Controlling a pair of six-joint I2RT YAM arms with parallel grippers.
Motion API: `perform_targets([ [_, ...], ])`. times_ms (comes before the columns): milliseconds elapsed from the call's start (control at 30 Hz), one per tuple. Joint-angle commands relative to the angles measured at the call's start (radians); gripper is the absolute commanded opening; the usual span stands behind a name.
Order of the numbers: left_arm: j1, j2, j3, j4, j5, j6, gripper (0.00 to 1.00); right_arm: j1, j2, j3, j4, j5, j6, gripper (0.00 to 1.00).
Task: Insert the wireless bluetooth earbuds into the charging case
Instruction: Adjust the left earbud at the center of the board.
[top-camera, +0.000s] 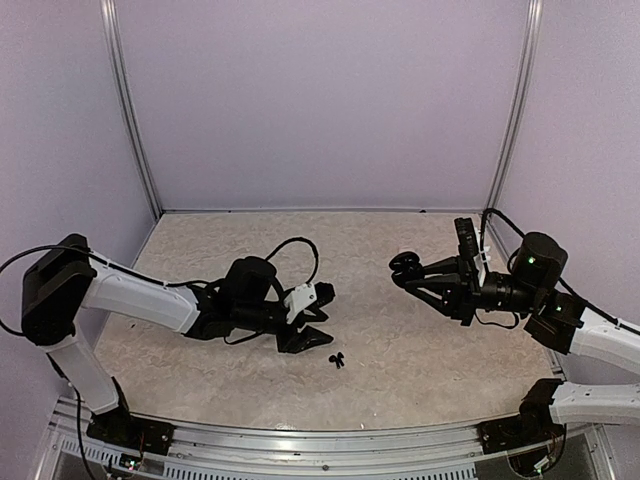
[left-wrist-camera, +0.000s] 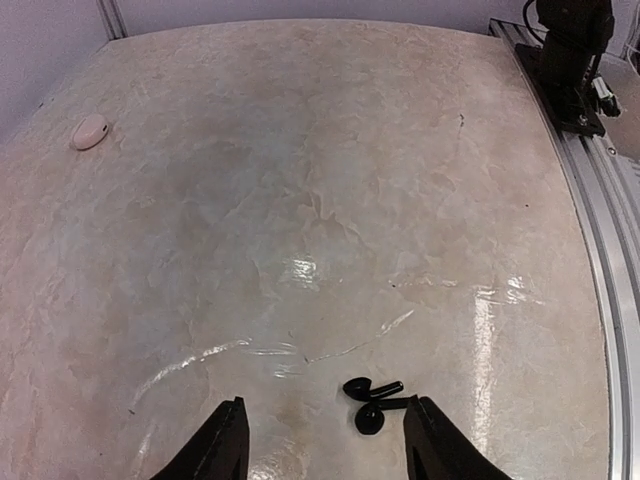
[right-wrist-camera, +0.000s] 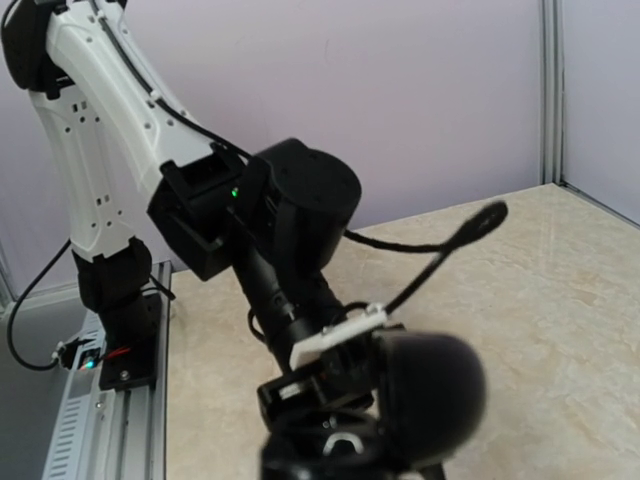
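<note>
the left gripper (top-camera: 322, 318) hovers with jaws apart, holding nothing, and two earbuds (top-camera: 337, 360) lie side by side on the table (top-camera: 400, 340) just beside its tips. the right gripper (top-camera: 410, 274) is clamped on the one charging case (top-camera: 404, 263), raised off the table, neither earbud in it

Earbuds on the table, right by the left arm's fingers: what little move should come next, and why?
Probably nudge the left arm's fingers forward and down over one of the earbuds. The fingers stand open, the earbuds lie just ahead on the table, and the right arm's fingers hold the charging case aloft.
</note>
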Motion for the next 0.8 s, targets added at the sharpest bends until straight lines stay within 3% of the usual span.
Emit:
perform_targets([
  [0,0.005,0.036,-0.019,0.013,0.078,0.032,0.53,-0.012,-0.014,0.023,0.019,-0.005,0.001,0.00],
  [767,0.005,0.233,0.102,-0.099,0.116,0.122,0.43,-0.014,-0.009,0.019,0.012,-0.001,-0.005,0.00],
])
